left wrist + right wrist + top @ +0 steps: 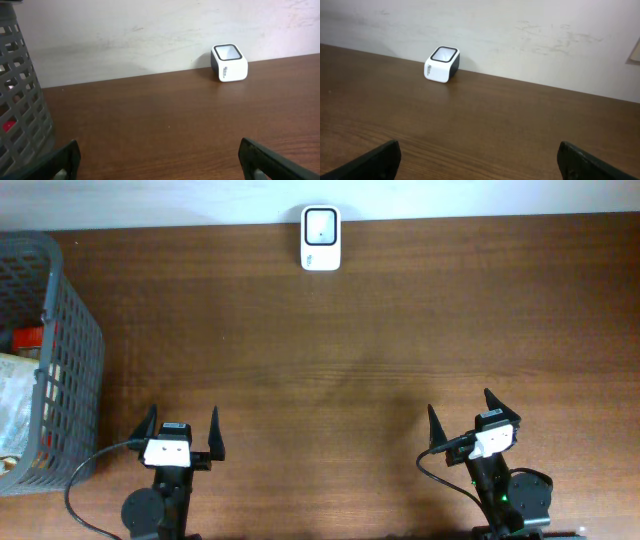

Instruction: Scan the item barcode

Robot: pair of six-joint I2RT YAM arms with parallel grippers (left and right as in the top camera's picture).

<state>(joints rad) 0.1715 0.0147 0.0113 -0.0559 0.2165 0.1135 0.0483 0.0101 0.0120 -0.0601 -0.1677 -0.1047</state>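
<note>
The left gripper point(183, 420) and right gripper point(459, 410) are being held wide open, empty, well apart from the white scanner point(321, 238); items point(18, 385) are being kept in a basket point(72, 365) far to its left.

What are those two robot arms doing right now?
They aren't handling anything yet. The left hand and the right hand both sit open and empty near the front edge of the table. The white scanner waits at the far edge, window facing up. The items to scan lie in the grey basket on the left side, and neither hand is touching it.
</note>
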